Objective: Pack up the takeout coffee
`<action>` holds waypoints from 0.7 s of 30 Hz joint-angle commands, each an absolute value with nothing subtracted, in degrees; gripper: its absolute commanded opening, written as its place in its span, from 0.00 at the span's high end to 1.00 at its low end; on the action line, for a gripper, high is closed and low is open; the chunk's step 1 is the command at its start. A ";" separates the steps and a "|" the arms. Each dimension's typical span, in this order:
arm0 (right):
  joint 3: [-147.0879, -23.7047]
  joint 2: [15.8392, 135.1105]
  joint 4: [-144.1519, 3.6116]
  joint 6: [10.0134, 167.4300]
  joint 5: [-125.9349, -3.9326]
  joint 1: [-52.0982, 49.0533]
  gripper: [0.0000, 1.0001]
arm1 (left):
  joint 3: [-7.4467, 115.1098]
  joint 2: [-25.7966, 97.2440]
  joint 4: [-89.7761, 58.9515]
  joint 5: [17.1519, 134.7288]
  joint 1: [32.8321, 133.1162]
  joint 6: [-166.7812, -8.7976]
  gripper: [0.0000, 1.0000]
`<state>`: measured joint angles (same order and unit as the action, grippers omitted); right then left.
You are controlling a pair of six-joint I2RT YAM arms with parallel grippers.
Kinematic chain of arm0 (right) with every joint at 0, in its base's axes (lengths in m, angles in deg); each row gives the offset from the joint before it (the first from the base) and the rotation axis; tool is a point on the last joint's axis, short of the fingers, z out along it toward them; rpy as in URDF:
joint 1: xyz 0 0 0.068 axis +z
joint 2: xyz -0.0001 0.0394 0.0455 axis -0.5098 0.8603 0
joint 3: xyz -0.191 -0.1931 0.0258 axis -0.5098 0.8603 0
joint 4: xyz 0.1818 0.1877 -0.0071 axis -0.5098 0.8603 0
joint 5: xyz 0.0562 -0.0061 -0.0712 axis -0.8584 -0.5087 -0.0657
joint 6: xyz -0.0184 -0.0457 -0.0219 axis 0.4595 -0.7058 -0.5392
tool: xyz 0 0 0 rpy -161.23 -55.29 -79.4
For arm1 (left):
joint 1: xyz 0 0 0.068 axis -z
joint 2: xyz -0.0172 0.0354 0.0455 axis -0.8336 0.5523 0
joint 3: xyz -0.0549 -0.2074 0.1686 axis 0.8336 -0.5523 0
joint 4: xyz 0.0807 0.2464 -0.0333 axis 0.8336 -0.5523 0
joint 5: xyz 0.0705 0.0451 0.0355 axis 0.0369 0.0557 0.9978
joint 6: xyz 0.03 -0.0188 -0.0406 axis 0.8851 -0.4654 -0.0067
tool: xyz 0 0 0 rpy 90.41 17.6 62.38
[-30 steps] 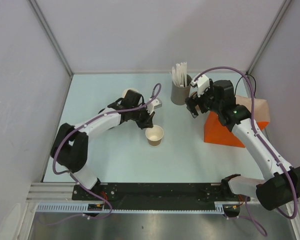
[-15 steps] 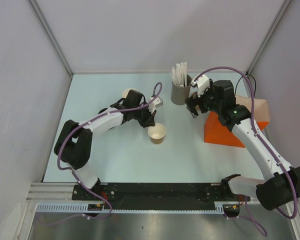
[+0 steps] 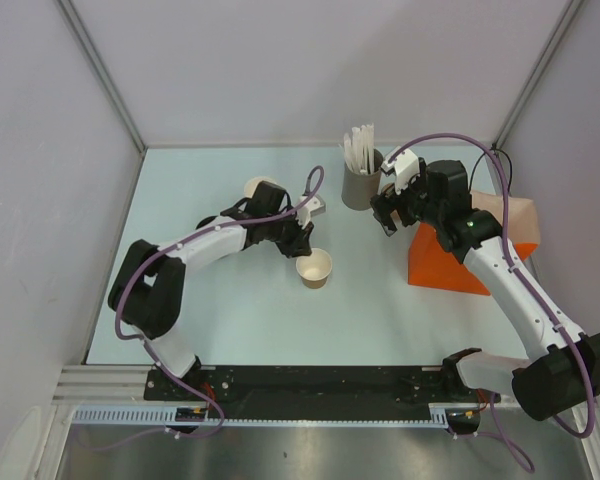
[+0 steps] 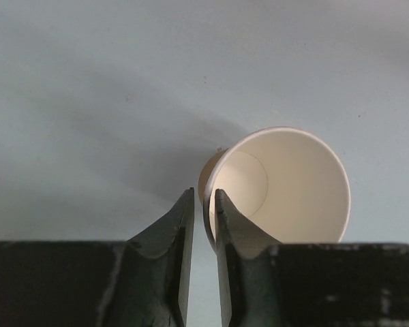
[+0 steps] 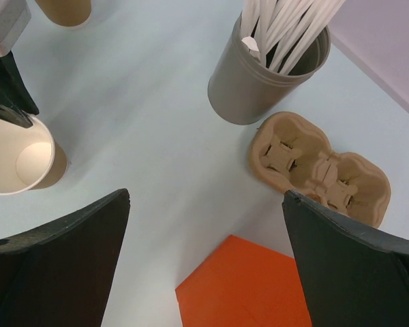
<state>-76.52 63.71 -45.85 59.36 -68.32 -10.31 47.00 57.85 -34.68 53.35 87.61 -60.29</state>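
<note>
The left arm [image 3: 205, 242] stretches low across the desk, wrist tipped down. Its jaws are nearly closed but opening, with a cup [image 4: 296, 180] wall loose between them, one finger inside the rim and one outside. The right arm [image 3: 505, 275] is raised with a bent elbow, its jaws spread wide and gripping nothing.

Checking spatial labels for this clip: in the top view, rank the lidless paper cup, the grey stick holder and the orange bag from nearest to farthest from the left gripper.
1. Lidless paper cup, its rim loose between the jaws of the left gripper.
2. Grey stick holder, farther back, to the right.
3. Orange bag, farthest right.
</note>
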 commanded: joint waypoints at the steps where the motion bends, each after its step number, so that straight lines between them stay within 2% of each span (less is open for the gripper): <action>1: -76.73 63.30 -46.96 59.14 -69.07 -10.52 0.00 | 46.53 54.98 -32.99 51.42 87.85 -60.30 0.71; 8: -76.65 63.83 -46.87 58.88 -69.07 -10.61 0.00 | 46.17 51.82 -32.72 52.65 87.50 -60.04 0.60; 18: -76.56 64.27 -46.08 57.83 -71.09 -10.52 0.00 | 46.26 43.38 -34.48 53.53 81.97 -58.11 0.20; 21: -76.47 64.27 -45.90 57.74 -71.44 -10.43 0.00 | 45.83 40.14 -35.53 55.11 79.16 -56.97 0.13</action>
